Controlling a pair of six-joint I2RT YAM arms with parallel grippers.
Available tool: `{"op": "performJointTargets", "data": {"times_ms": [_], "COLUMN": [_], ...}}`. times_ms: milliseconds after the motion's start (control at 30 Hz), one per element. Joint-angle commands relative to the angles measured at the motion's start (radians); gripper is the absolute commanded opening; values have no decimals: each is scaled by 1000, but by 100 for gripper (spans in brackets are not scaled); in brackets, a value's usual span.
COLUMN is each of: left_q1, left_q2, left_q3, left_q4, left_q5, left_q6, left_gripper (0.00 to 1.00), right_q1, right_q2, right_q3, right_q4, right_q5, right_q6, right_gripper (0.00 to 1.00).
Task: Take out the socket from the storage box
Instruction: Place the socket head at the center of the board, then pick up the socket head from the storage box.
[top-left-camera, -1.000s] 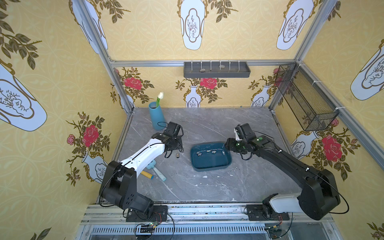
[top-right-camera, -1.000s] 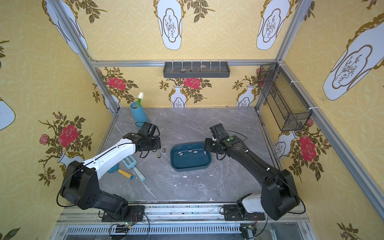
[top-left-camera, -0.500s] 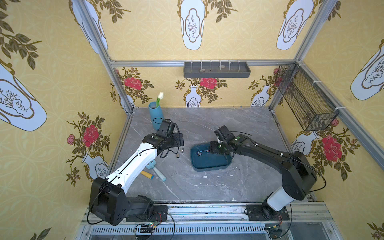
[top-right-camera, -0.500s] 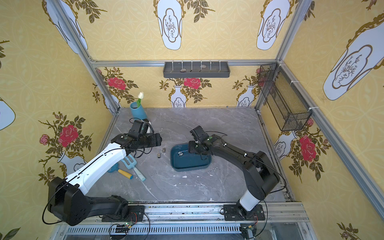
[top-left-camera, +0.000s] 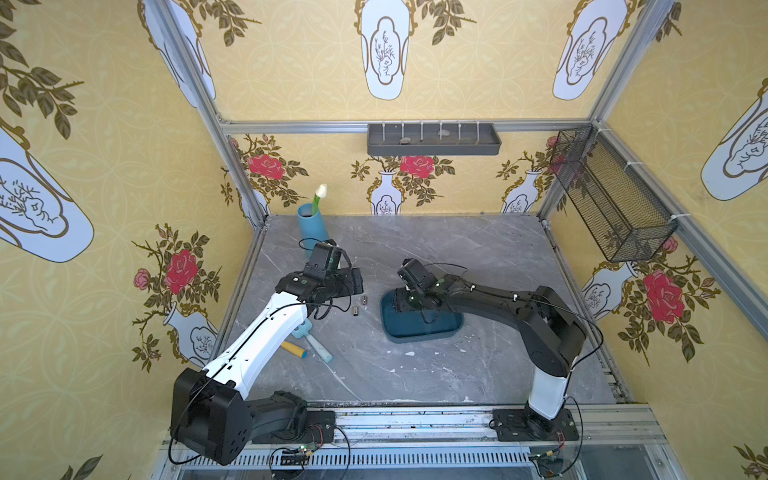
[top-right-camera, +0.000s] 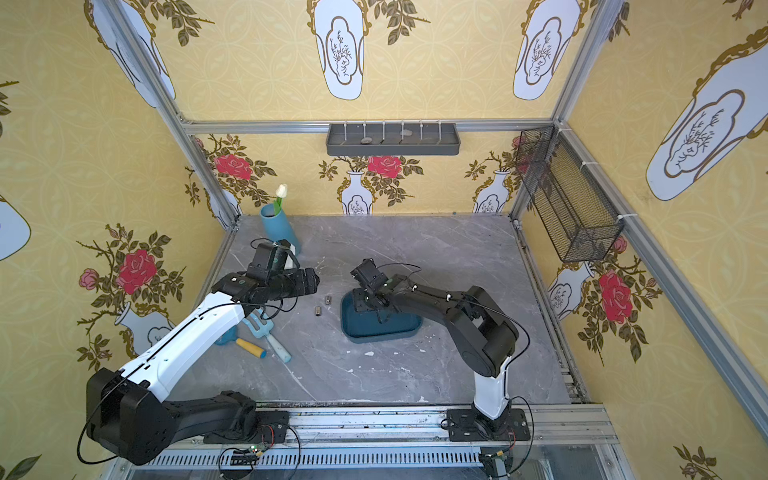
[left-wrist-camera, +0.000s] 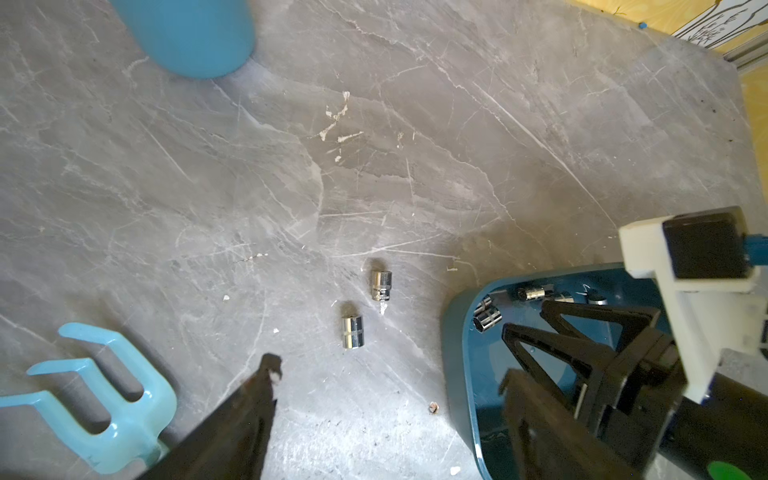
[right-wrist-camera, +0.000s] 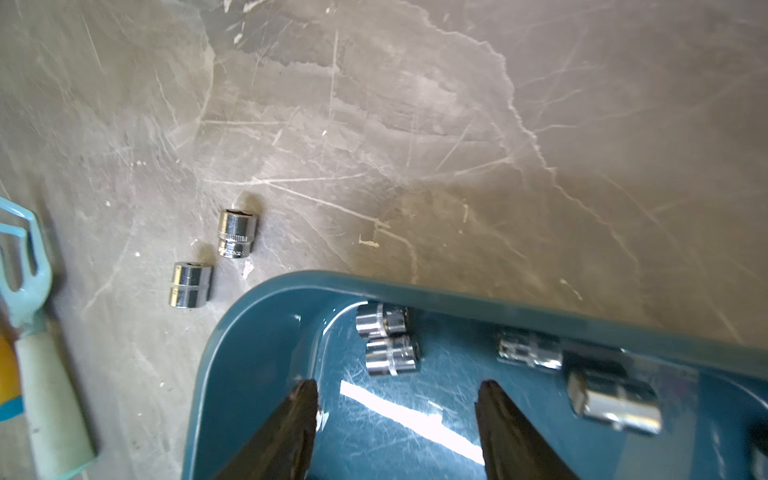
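**Two arms working over the grey, marble-veined counter (top-left-camera: 478, 249).** The storage box (top-left-camera: 419, 334) (a shallow teal-blue plastic tub with rounded corners, a flared rim and a glossy, scratched floor) is sitting near the middle of the counter.

The right claw (right-wrist-camera: 397, 386) is hanging over the box's interior. Its two dark tapered fingers are standing apart with nothing between them.

Five boxed sockets (right-wrist-camera: 392, 355), short chrome cylinders, are lying on their sides along one long wall of the box, ahead of the fingertips. Two are lying just beside each other in the rounded corner, and three are lying further along the wall.

Two more are lying on the bare counter just outside that corner, on the left arm's side:
- the grooved socket (right-wrist-camera: 190, 284)
- the knurled socket (right-wrist-camera: 237, 232), near the first but not touching it

The left claw (left-wrist-camera: 388, 370) is hovering near this pair, its fingers spread wide and gripping nothing.

A pale blue plastic garden fork (left-wrist-camera: 104, 395) is lying flat beside the left arm. A matte blue cylindrical vase (top-left-camera: 312, 226) holding a white flower is standing near the back left corner of the counter.
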Motion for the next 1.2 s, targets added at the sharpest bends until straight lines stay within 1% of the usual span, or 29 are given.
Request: {"op": "performJointTargets", "data": {"times_ms": [0, 467, 1167], "left_q1": [1, 8, 11], "left_q2": [-2, -2, -6], "left_q3": [-8, -25, -43], "left_q4": [21, 30, 44], "left_q5": [5, 14, 28], "left_q6": [11, 15, 14], "left_gripper": [90, 90, 89], "right_q1": [6, 33, 48], "right_q2": [22, 65, 98], "right_q3": [3, -35, -42], "right_q4": [68, 125, 146], "right_q5": [13, 1, 49], "right_q6": [-46, -72, -92], "right_gripper": [65, 64, 54]}}
